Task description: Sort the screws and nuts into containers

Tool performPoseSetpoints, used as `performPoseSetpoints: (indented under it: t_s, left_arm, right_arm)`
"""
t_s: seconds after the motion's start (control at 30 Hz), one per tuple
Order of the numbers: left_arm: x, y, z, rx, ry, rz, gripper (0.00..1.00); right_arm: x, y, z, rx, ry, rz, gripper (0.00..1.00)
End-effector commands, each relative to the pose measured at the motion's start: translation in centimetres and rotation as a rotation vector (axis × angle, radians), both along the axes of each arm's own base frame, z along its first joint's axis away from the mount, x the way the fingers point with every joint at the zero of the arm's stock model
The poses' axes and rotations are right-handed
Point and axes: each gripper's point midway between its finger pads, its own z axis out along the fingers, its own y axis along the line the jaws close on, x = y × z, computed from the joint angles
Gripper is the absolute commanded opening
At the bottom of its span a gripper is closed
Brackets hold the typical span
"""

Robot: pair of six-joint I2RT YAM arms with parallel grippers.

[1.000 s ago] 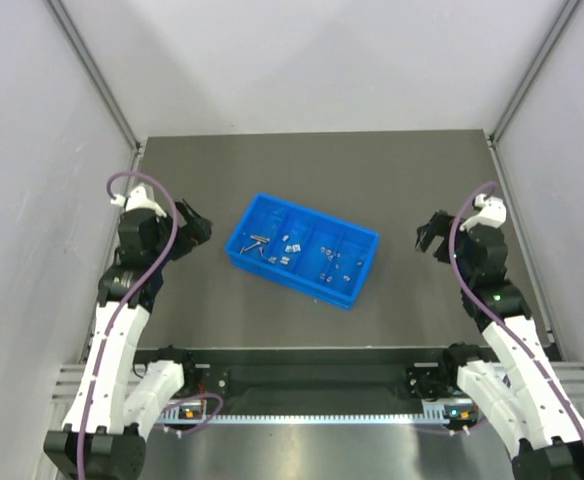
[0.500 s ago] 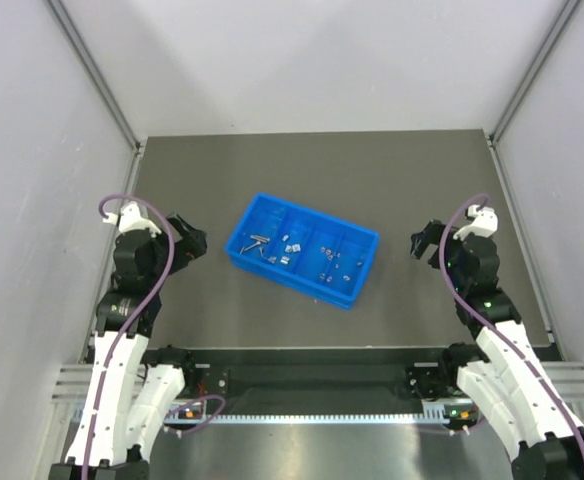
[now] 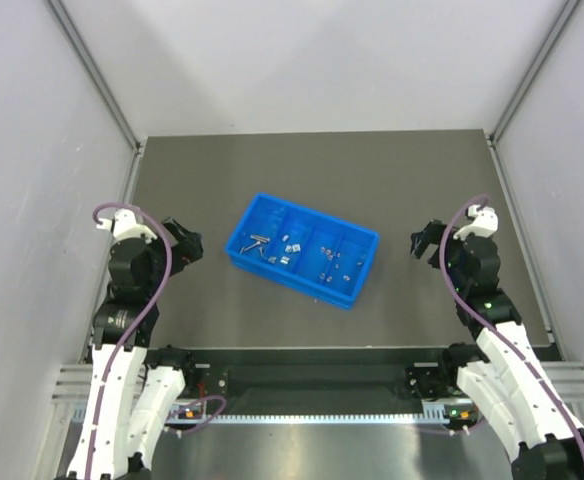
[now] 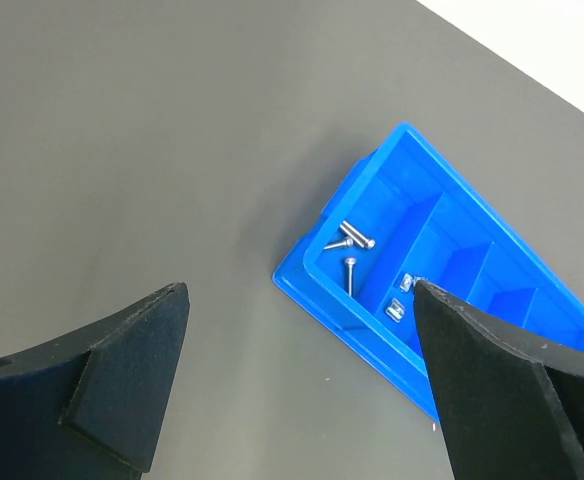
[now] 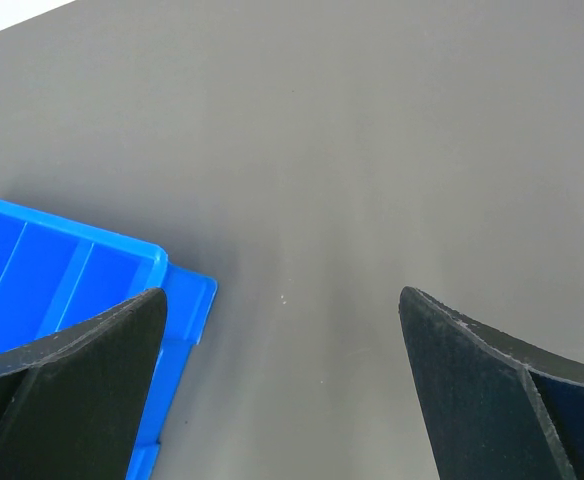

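Observation:
The blue tray [image 3: 302, 249] lies at the table's middle, split into four compartments. Silver screws [image 3: 259, 242] lie in its left end compartment, also shown in the left wrist view [image 4: 354, 240]. Small nuts [image 3: 290, 247] lie in the second compartment [image 4: 398, 309], and more small metal pieces [image 3: 332, 256] sit in the right compartments. My left gripper [image 3: 182, 241] is open and empty, left of the tray [image 4: 492, 290]. My right gripper [image 3: 427, 238] is open and empty, right of the tray's end [image 5: 62, 275].
Grey walls stand close on the left and right of the dark grey table [image 3: 312, 170]. A metal rail [image 3: 312, 378] runs along the near edge between the arm bases.
Both arms have moved only a little. The left gripper moved slightly toward the near edge. The tray has not moved.

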Motion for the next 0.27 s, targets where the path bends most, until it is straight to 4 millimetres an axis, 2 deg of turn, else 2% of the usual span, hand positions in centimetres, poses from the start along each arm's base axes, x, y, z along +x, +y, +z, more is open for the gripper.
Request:
performPoseSetpoints:
  t_s: [0.0,0.23]
  left_arm:
    - [-0.35,0.37,-0.35,0.021,0.003,0.010,0.98]
    - [-0.31,0.37,-0.28,0.021,0.000,0.010,0.98]
  right_arm:
    - [1.00,-0.24,2.95,0.001,-0.094,-0.009,1.00]
    - [1.03,-0.09,3.46,-0.009,-0.112,0.005,1.00]
